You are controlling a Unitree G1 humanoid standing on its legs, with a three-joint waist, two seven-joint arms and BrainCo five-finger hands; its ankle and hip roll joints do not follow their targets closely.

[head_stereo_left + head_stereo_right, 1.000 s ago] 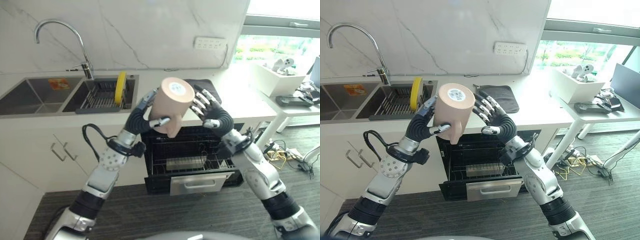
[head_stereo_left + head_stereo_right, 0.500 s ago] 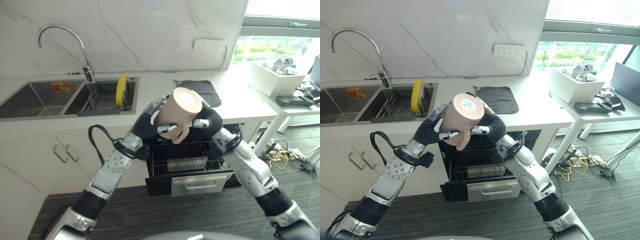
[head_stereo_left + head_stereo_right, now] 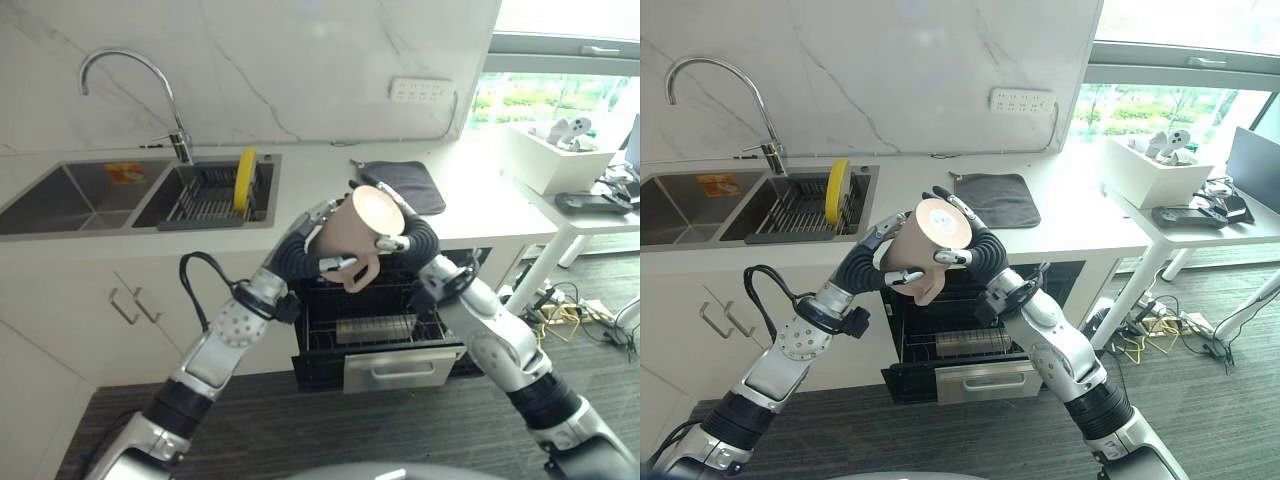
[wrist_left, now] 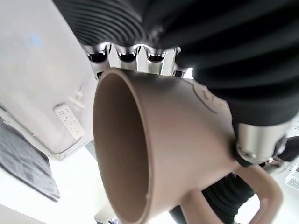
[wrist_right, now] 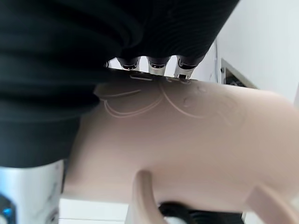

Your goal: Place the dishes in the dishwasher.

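With the left hand (image 3: 300, 250) and right hand (image 3: 415, 238) both curled round the beige mug (image 3: 355, 228) above the open dishwasher (image 3: 385, 325), probably one hand should hold firm before the other lets go.

Beige mug (image 3: 356, 232) with a handle, held in the air above the open dishwasher (image 3: 385, 318), tilted with its base up and toward the right. Handle points down. Dishwasher rack pulled out, wire basket visible. Yellow plate (image 3: 241, 180) upright on edge in the sink rack.
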